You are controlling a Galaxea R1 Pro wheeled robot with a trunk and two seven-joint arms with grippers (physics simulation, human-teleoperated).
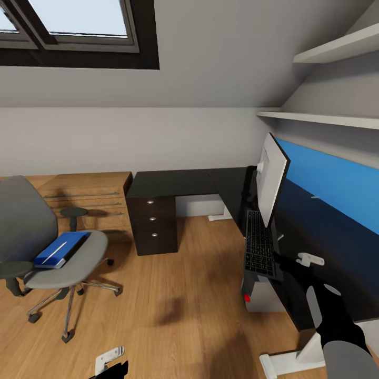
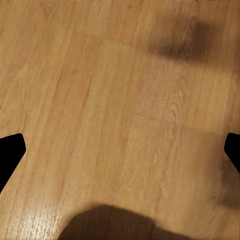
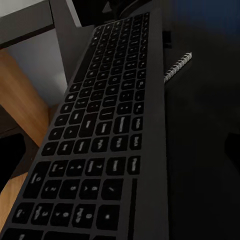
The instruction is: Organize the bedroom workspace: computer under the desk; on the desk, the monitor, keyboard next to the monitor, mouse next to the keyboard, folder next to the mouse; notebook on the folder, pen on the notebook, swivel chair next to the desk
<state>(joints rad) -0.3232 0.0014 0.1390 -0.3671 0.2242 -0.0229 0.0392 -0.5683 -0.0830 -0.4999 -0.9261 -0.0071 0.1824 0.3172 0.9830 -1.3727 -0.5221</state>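
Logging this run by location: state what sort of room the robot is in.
Most likely a home office corner in an attic room. A skylight sits in the sloped ceiling, an L-shaped black desk carries a monitor and keyboard, and a grey swivel chair stands on the wood floor.

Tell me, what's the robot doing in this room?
It's tidying a desk. Its right gripper hovers over the desk beside the keyboard, which sits in front of the monitor. The blue folder lies on the swivel chair. The computer stands under the desk. The left gripper hangs low over the floor, open and empty.
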